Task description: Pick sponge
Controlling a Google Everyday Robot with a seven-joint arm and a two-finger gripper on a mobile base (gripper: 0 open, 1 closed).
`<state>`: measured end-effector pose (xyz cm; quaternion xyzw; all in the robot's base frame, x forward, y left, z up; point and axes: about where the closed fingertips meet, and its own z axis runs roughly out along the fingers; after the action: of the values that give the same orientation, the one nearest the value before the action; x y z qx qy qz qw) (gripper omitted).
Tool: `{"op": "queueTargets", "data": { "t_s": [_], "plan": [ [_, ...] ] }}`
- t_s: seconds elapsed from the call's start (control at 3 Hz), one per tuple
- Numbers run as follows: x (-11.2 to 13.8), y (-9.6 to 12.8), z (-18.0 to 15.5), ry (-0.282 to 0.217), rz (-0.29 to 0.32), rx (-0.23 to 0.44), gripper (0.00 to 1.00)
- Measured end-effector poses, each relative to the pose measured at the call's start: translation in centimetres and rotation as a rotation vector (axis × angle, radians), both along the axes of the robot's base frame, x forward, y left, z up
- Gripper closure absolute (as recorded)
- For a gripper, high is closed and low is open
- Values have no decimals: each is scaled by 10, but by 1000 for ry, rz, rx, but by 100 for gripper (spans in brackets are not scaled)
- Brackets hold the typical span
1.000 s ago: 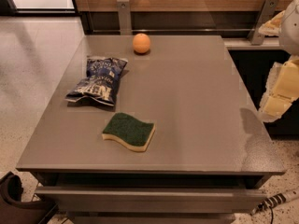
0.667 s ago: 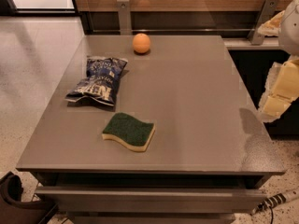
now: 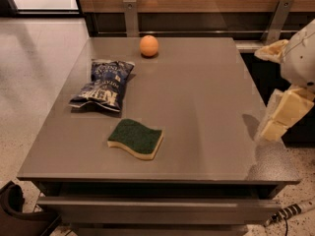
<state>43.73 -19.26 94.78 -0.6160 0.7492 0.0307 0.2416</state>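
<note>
camera view: sponge [image 3: 135, 138] on table [image 3: 197, 102], well apart from gripper [image 3: 276, 121] at right edge

Dark-green-over-yellow sponge [image 3: 135, 138], cream jaws right of grey table [image 3: 206, 107]

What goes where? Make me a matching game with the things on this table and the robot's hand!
Things:
1. sponge
2. snack bag
3. orange
4. gripper

Places:
A. at the far edge of the table
B. in the air, off the table's right side
C. nearest the table's front edge
D. on the table's left side, between two other things

Pairs: 1-C, 2-D, 3-A, 4-B
</note>
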Motion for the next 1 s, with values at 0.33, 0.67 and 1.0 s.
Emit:
{"op": "queueTargets", "data": {
  "t_s": [0.33, 0.67, 1.0],
  "plan": [
    [3, 21, -27, -43, 68, 166, 0],
    [4, 45, -48, -71, 132, 351, 0],
    [6, 79, -56, -79, 206, 546, 0]
  ]
}}
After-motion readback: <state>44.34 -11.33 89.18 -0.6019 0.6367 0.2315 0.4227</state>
